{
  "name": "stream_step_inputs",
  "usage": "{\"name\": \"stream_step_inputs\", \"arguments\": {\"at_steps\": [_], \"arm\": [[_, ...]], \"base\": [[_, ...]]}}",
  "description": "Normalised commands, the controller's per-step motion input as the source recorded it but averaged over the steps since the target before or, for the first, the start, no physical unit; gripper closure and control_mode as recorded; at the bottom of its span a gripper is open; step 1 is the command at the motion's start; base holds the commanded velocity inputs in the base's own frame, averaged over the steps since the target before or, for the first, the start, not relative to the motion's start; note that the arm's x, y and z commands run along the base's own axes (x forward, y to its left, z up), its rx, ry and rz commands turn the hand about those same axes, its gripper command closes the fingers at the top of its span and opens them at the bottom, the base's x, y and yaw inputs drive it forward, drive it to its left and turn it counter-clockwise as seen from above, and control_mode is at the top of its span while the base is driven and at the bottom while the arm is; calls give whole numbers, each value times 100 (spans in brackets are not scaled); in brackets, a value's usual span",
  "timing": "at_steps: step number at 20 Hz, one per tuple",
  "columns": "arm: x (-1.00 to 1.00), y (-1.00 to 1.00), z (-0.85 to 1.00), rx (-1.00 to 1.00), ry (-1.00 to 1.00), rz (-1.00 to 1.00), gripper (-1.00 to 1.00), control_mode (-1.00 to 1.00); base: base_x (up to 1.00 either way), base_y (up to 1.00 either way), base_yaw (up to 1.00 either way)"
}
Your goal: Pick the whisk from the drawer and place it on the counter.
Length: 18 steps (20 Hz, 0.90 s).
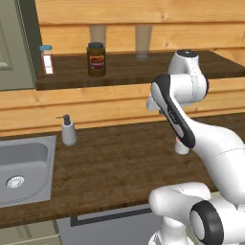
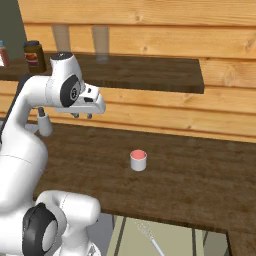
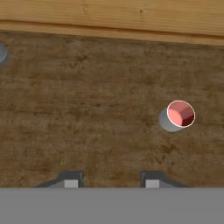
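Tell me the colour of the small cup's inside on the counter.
The small cup is reddish-pink inside with a pale grey-white wall, standing on the dark wood-grain counter; the hand view shows it best.

counter: you see a broad dark brown wood-grain countertop (image 1: pixel 115 167)
wall: you get light honey pine planks (image 2: pixel 150 30), horizontal grain
shelf: dark wood upper ledge (image 2: pixel 145 70), same brown tone
sink: plain grey steel basin (image 1: pixel 24 167)
cup: small grey cylinder cup (image 3: pixel 175 116), your pink-red inside
soap: pale grey pump bottle (image 1: pixel 68 130)
jar: dark brown jar (image 1: pixel 96 59), red-orange label
whisk: silver wire whisk (image 2: pixel 149 238)
drawer: pale beige-grey drawer box (image 2: pixel 175 242)
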Motion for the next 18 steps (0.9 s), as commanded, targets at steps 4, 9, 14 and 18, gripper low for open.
{"name": "stream_step_inputs", "arguments": {"at_steps": [4, 9, 14, 18], "arm": [[-24, -10, 0, 0, 0, -1, -100, -100], [-57, -28, 0, 0, -1, -6, -100, -100], [-68, -50, 0, 0, -1, -15, -100, -100], [-69, -60, 0, 0, 0, -20, -100, -100]], "base": [[0, 0, 0], [0, 0, 0], [0, 0, 0], [0, 0, 0]]}}
